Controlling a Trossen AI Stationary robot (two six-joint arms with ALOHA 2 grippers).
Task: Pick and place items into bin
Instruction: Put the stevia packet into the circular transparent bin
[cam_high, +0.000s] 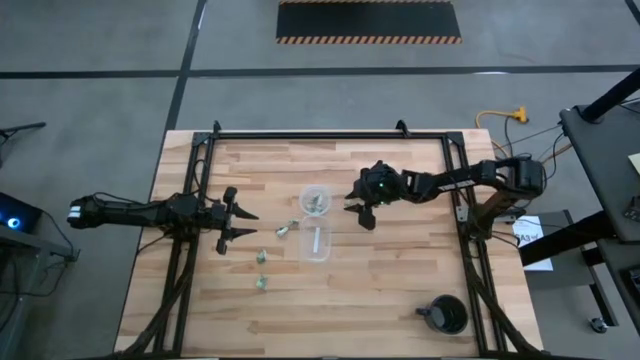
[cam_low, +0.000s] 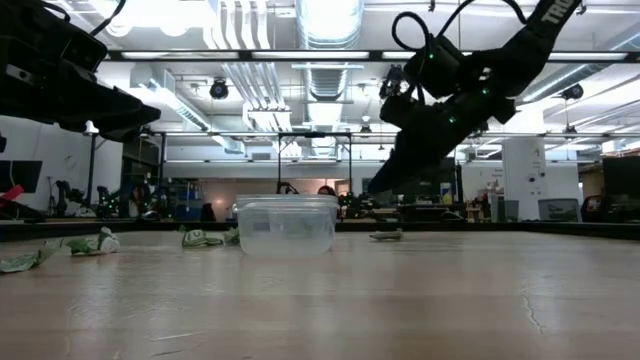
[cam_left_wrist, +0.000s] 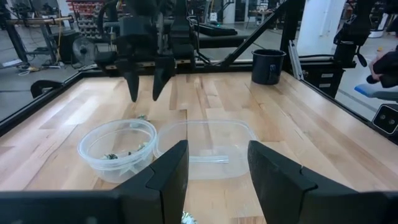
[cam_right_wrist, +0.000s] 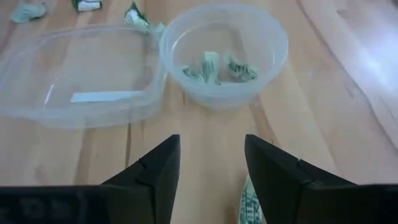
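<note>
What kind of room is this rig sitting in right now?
Most likely a robotics lab or workshop. The low view shows exposed ceiling ducts and strip lights over benches of equipment. The wooden table stands in a black frame on bare concrete floor, with a hazard-striped mat nearby.

Both arms are dark, nearly black, built of slim jointed segments. The left arm (cam_high: 140, 212) ends in a white band at its outer end and carries a two-finger gripper (cam_high: 238, 226) with tapering, pointed fingers. The right arm (cam_high: 450, 181) has a bulkier wrist with a small green light (cam_high: 366, 185) and black cables looping above it (cam_low: 425, 25). Close up, the fingers (cam_right_wrist: 158, 171) are matte black, flat-faced wedges.
</note>
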